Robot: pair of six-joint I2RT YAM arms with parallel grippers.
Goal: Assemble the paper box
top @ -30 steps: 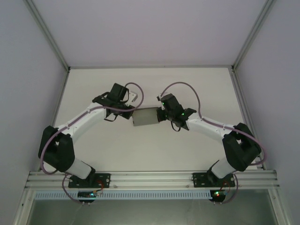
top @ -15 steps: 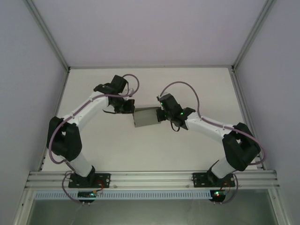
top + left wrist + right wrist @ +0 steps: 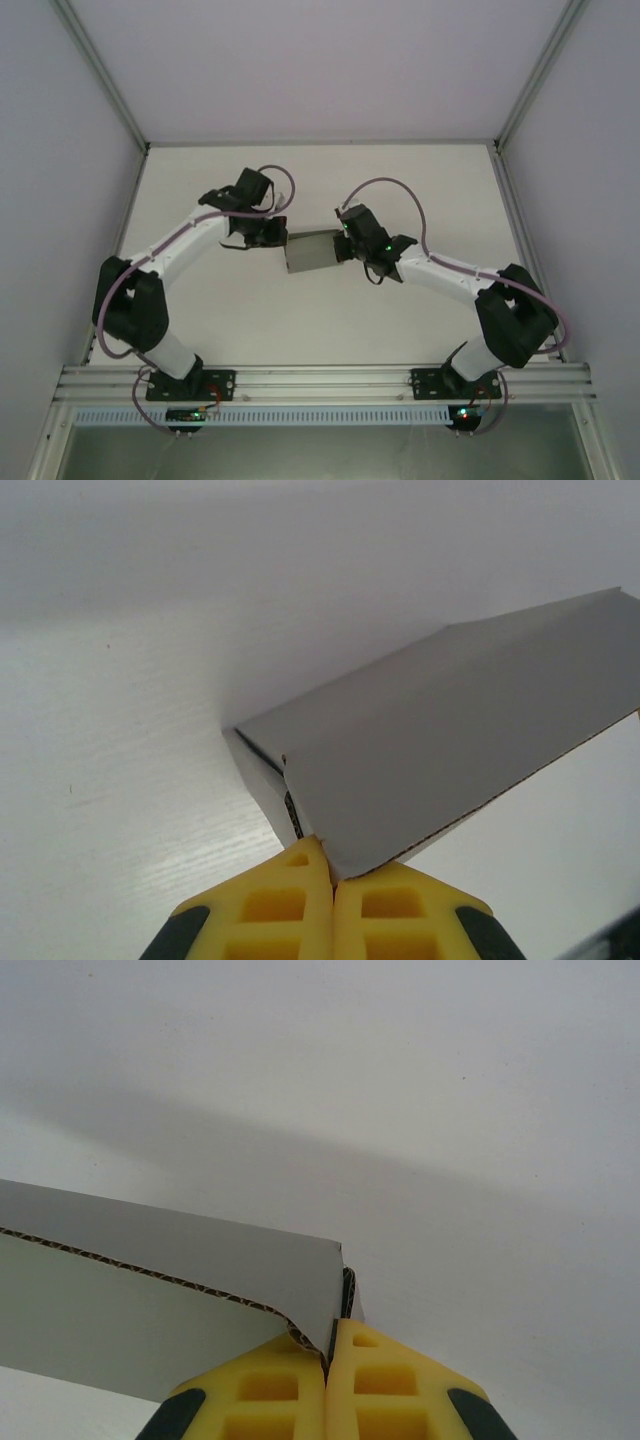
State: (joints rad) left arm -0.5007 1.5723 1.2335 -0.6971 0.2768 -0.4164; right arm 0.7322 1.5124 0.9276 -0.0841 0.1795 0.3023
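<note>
Left fingers (image 3: 265, 910) pressed together, pinching paper box (image 3: 450, 740) corner; right fingers (image 3: 395, 1385) likewise pinching its opposite edge

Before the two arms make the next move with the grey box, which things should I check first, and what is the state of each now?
1. Left fingers shut on a corner of the flat grey cardboard box: ok.
2. Right fingers shut on its opposite end: ok.
3. Box raised off the white table: cannot tell.
4. End flaps tucked in: cannot tell.
5. Arms apart, one at each end: ok.
</note>
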